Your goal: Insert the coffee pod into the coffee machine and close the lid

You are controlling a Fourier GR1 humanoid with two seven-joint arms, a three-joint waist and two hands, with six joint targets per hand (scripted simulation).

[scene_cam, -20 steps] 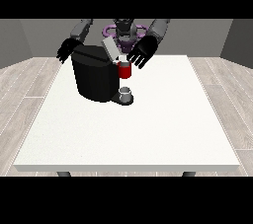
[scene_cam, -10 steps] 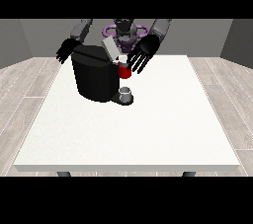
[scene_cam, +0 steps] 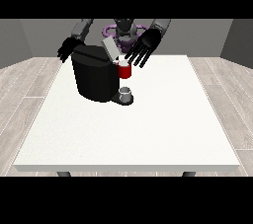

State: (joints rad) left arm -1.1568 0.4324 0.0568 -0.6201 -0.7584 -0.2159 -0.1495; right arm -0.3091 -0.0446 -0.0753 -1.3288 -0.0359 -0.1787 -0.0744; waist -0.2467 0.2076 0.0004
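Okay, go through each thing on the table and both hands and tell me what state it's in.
Coffee machine: upright on the table.
Lid: raised, tilted open.
Red pod holder: at the machine's front, top uncovered.
Cup: upright on the drip base.
Hand at the view's right: open, fingers spread.
Hand at the view's left: open, holding nothing.

The robot's black hand at the view's right (scene_cam: 145, 46) hung at the end of a grey forearm that reached forward and down, its fingers straight and spread, pointing down towards the camera. The black hand at the view's left (scene_cam: 67, 50) was held lower and further out to the side, its fingers relaxed and drooping downward.
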